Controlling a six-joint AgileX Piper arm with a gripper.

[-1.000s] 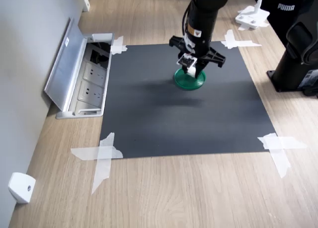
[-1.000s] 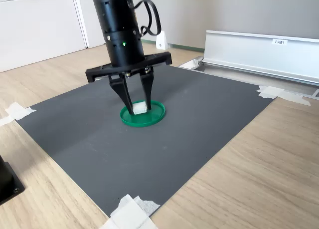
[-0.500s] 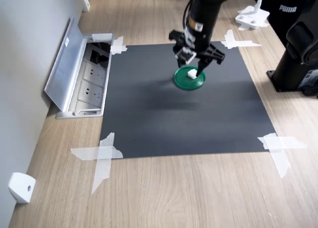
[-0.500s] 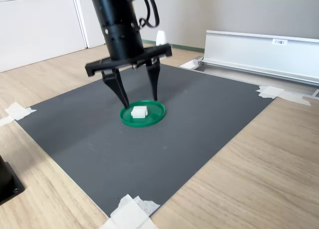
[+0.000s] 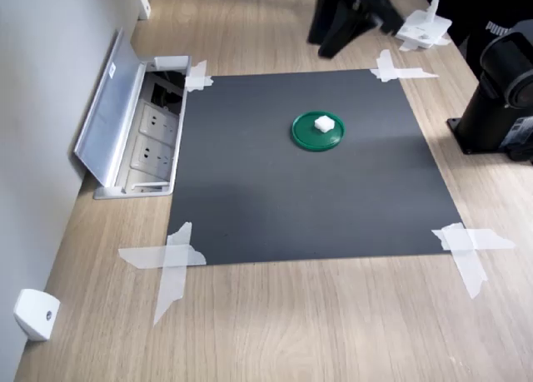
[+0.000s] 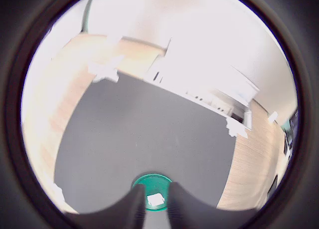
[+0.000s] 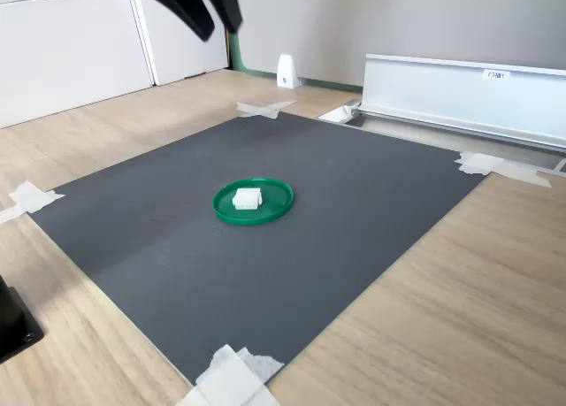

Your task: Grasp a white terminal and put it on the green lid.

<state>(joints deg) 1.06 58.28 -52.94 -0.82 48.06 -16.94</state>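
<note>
White terminal (image 7: 247, 197): small rigid block, likely light; sits on green lid (image 7: 279, 203). Grip opposite flat sides. Tool (image 6: 156, 201): spread, empty.

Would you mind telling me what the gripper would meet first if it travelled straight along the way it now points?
Judging by the wrist view, the gripper points past the green lid at the dark mat, with the white terminal framed between its fingers. It would probably touch the mat first, though depth is unclear and the line may be slanted.
</note>
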